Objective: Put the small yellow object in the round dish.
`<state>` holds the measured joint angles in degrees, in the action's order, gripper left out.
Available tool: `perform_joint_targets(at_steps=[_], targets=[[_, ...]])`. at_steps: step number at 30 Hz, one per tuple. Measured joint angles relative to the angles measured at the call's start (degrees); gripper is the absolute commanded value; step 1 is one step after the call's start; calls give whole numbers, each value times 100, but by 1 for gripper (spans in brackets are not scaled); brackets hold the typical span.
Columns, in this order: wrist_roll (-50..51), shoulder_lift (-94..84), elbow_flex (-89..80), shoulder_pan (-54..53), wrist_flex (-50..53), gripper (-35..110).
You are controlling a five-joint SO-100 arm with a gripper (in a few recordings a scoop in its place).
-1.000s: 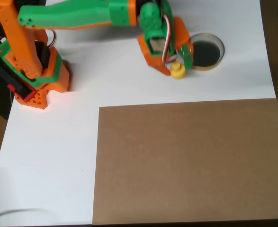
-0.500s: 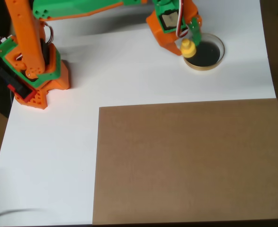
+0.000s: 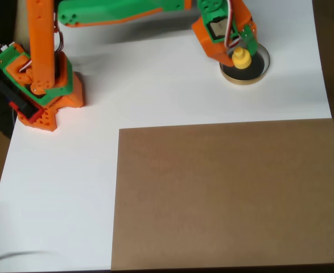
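In the overhead view the small yellow object [image 3: 241,57] is held between the fingers of my orange and green gripper [image 3: 242,54], which is shut on it. It hangs over the left part of the round dish [image 3: 256,74], whose tan rim and dark glossy inside show at the back right of the white table. My gripper covers the dish's upper left portion. Whether the yellow piece touches the dish floor cannot be told from above.
A large brown board [image 3: 223,193] covers the front right of the white table [image 3: 70,187]. The arm's orange and green base [image 3: 38,85] stands at the back left. The table's right edge runs close to the dish.
My gripper has carried the yellow object up and to the right, from beside the dish's left rim to over its dark inside.
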<state>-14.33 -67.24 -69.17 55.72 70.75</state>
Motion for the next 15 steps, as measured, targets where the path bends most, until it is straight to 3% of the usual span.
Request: perform_joint_targets(at_steps=[15], targets=[[510, 729, 492, 562, -105, 0]])
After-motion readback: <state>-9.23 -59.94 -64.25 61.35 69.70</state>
